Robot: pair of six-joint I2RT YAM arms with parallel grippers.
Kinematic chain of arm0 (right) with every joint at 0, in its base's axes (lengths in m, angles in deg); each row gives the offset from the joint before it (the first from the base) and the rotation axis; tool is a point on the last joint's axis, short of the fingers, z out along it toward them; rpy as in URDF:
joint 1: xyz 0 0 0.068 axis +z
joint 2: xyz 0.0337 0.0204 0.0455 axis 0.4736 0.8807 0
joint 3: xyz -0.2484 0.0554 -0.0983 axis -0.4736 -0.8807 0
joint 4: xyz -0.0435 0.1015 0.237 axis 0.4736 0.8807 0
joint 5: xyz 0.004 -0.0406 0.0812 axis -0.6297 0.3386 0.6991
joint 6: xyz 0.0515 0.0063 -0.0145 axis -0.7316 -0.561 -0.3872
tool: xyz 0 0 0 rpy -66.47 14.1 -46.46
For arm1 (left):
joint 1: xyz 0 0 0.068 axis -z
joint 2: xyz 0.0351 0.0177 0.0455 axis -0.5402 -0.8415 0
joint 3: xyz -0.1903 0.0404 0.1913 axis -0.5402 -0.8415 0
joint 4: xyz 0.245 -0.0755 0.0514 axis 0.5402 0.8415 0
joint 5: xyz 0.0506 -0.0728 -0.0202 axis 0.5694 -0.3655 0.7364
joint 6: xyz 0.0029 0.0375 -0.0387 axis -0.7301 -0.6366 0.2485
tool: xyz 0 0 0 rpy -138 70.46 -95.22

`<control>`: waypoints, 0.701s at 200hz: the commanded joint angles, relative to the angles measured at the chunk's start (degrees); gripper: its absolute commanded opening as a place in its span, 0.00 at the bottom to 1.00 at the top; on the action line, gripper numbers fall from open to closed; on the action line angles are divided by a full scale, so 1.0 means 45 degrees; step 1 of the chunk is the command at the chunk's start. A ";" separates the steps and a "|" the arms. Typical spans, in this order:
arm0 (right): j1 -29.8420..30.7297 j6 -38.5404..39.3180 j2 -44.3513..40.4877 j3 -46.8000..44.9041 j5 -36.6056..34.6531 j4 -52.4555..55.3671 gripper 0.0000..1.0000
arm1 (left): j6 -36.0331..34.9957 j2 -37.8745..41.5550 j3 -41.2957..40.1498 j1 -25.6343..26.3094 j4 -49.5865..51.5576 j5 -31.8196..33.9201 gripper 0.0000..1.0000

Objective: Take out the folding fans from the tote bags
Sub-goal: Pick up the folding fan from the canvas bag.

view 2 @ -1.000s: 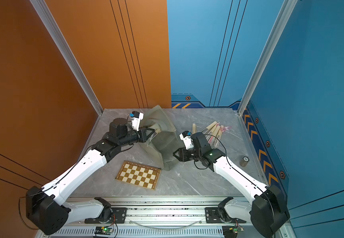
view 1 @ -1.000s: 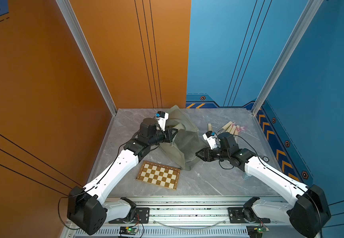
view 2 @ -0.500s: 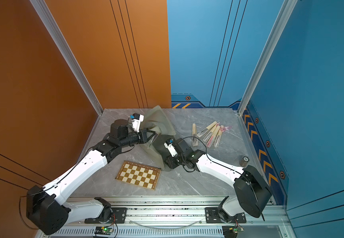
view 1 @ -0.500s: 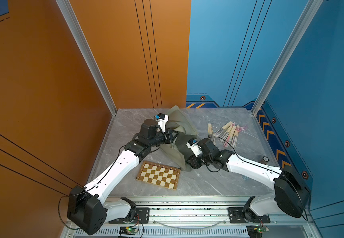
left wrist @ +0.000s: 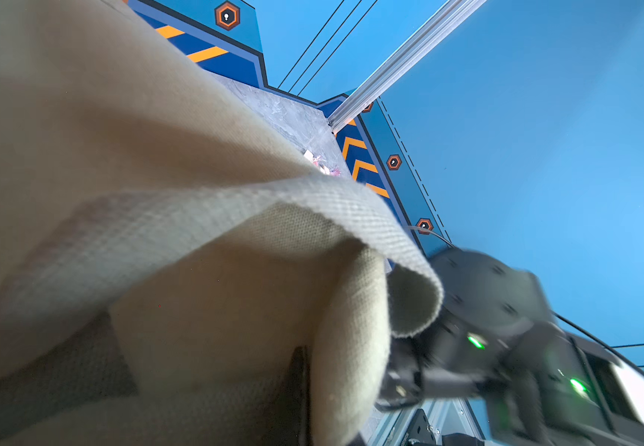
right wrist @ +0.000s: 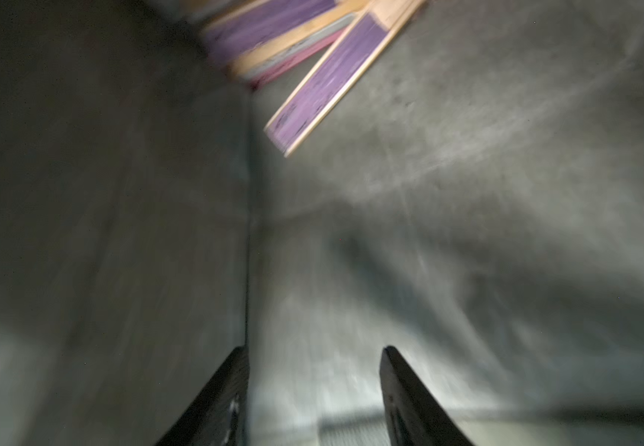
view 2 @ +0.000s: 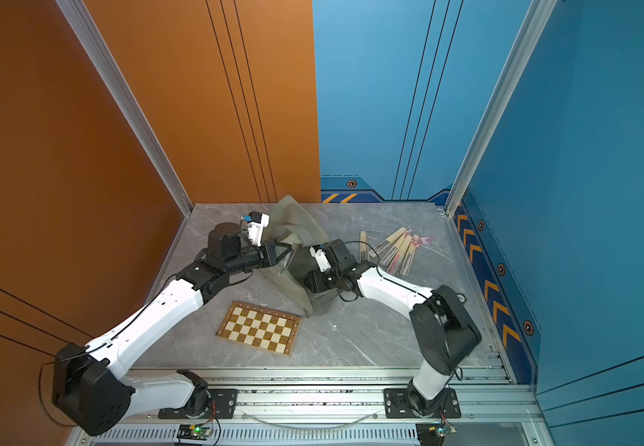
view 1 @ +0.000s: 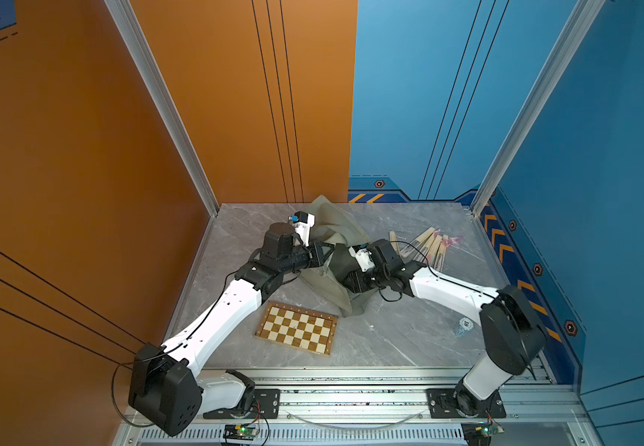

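fans diag., tassel ends far-right

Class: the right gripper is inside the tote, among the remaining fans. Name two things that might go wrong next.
The open right gripper may pinch tote bag lining rather than the purple fans lying deeper in. The left gripper pinches only the bag's rim; if fabric slips, the mouth may collapse onto the arm.

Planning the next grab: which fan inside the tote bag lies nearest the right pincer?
The purple fan sticking out of the bunch toward the right pincer; the other purple fan and the pink one lie farther back.
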 commanded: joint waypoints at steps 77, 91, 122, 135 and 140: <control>-0.0507 -0.2840 0.3130 0.2037 0.2178 -0.2205 0.60 | 0.1084 0.2248 -0.3176 0.0223 -0.1157 0.0633 0.00; -0.0615 -0.3692 0.3613 0.2343 0.2940 -0.2919 0.61 | 0.1170 0.2459 -0.3607 0.0202 -0.1329 0.0780 0.00; -0.0439 -0.4978 0.4649 0.2636 0.3432 -0.4354 0.63 | 0.1247 0.2729 -0.4096 0.0235 -0.1574 0.0917 0.00; -0.0314 -0.5536 0.5113 0.2754 0.3550 -0.4967 0.65 | 0.1267 0.2742 -0.4165 0.0253 -0.1531 0.0905 0.00; -0.0280 -0.5712 0.5269 0.2826 0.3570 -0.5132 0.66 | 0.1249 0.2735 -0.4190 0.0239 -0.1546 0.0880 0.00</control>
